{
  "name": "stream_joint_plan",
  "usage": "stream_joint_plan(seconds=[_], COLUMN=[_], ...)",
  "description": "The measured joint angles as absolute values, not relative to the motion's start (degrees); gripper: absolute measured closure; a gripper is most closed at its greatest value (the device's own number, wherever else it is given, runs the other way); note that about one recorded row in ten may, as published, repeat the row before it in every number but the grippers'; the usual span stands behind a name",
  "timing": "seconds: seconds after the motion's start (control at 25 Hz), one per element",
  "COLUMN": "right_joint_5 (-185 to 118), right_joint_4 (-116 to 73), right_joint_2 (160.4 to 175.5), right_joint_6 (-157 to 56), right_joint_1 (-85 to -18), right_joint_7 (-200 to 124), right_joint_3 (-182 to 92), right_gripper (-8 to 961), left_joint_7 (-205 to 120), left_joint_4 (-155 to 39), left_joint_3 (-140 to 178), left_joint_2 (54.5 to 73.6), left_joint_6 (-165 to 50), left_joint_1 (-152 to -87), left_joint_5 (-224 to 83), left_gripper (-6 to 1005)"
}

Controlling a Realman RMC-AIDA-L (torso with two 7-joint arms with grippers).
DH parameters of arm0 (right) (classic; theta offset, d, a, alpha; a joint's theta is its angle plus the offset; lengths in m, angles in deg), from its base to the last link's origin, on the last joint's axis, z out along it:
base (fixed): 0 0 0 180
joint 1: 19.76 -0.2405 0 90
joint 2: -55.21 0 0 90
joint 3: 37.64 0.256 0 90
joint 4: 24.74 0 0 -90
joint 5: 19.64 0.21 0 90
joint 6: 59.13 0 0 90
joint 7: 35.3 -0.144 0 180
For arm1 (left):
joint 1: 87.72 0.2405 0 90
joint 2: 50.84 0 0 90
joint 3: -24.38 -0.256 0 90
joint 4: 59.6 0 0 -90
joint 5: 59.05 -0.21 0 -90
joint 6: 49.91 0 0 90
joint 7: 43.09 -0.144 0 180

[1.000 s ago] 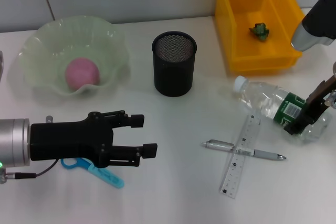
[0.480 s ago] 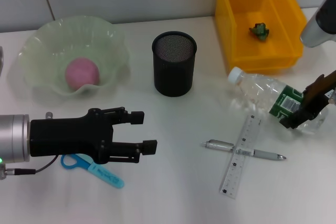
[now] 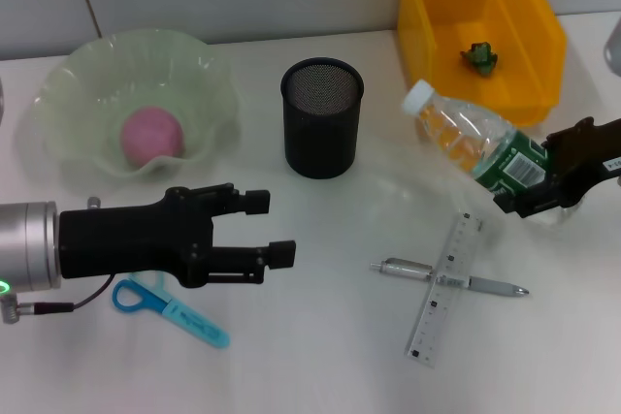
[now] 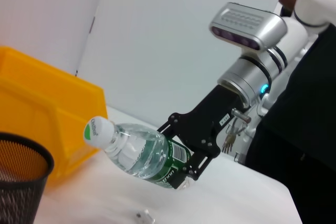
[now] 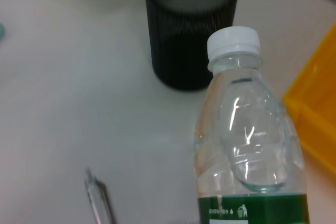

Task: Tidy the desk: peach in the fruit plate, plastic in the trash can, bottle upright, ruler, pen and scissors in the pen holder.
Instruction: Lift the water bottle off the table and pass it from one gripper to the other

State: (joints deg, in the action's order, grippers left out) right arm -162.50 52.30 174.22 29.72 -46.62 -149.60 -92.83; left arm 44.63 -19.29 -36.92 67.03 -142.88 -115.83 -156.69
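My right gripper [image 3: 545, 181] is shut on the bottle [image 3: 475, 141], holding it tilted above the desk [image 3: 320, 356] with its white cap toward the pen holder [image 3: 321, 117]; the left wrist view shows the bottle [image 4: 142, 151] in that gripper [image 4: 191, 148]. The peach [image 3: 151, 134] lies in the fruit plate [image 3: 209, 75]. A green scrap of plastic [image 3: 478, 56] sits in the trash can [image 3: 427, 36]. The pen [image 3: 451, 278] lies under the ruler [image 3: 445, 288]. The scissors [image 3: 173, 310] lie below my open left gripper [image 3: 264, 227].
The bottle [image 5: 247, 145], the pen holder [image 5: 190, 24] and the pen's end [image 5: 98, 200] appear in the right wrist view. The trash can [image 4: 47, 108] and pen holder [image 4: 21, 182] also show in the left wrist view. A grey wall runs behind the desk.
My right gripper has lifted the bottle off the desk and tipped its cap end upward. The left gripper has shifted slightly forward and right.
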Motion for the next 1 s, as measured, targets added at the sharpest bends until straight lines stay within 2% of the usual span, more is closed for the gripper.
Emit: stream_joint_plan(seconds=[0.6,1.0], right_joint_5=[-136.4,-126.6], right_joint_4=[52.4,45.6], right_joint_2=[174.39,174.42], right_joint_6=[28.1,27.2], right_joint_1=[-41.3,-43.1], right_joint_7=[-133.6,-126.2], right_joint_3=[-93.3,-94.6], right_gripper=[220,220], left_joint_7=[45.3,43.5], left_joint_4=[-21.0,-24.8], left_joint_3=[-33.7,-33.8], left_joint_2=[67.29,67.66], left_joint_6=[-142.4,-142.6], left_joint_1=[-115.5,-116.0], left_joint_5=[-147.3,-139.6], left_gripper=[135,135])
